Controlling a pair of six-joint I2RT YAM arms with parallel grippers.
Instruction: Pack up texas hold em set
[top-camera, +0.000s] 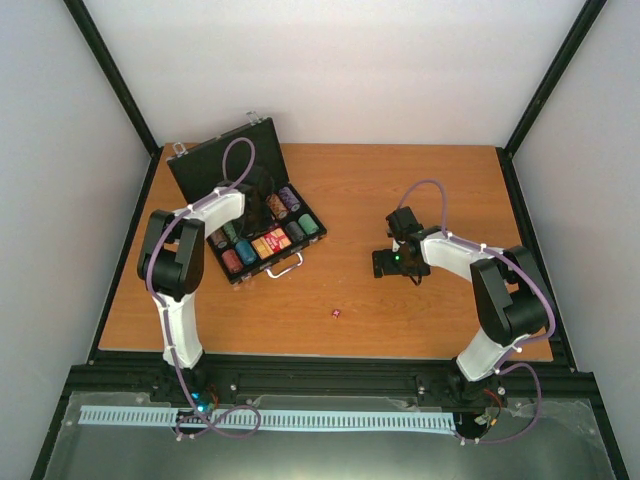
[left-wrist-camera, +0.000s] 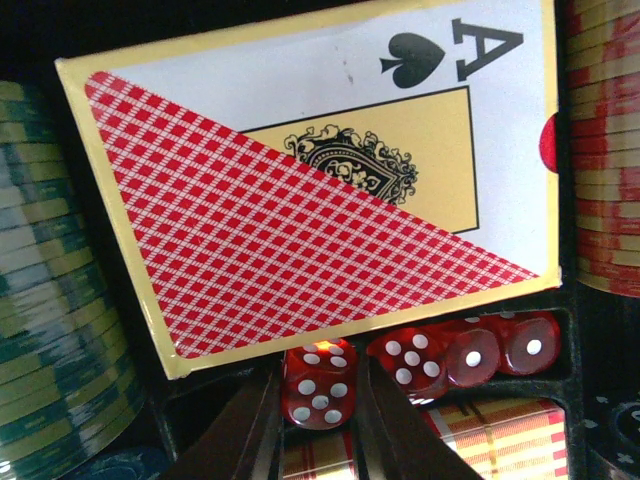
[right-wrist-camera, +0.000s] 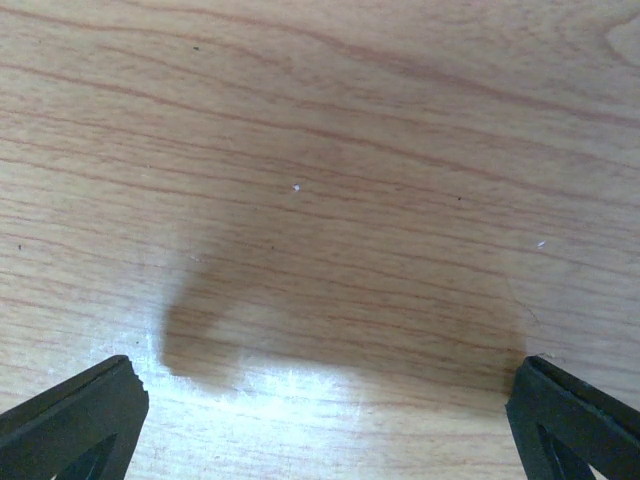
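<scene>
The open case (top-camera: 215, 165) sits on the bench (top-camera: 400, 190) at rear left with its lid up. It holds chips (top-camera: 308, 224) in its outer wells and card boxes (top-camera: 270, 243) in the middle. The left arm (top-camera: 215, 210) reaches into it. The left jaws are closed on a red die (left-wrist-camera: 320, 385) in the slot below a card box (left-wrist-camera: 300, 200), just beside three dice (left-wrist-camera: 470, 355). A loose die (top-camera: 335, 313) lies on the bench, well apart from the case. The right jaws stand wide open above the bench, holding nothing.

Wooden table (top-camera: 430, 190), white walls (top-camera: 330, 70), black frame rail (top-camera: 330, 377)
</scene>
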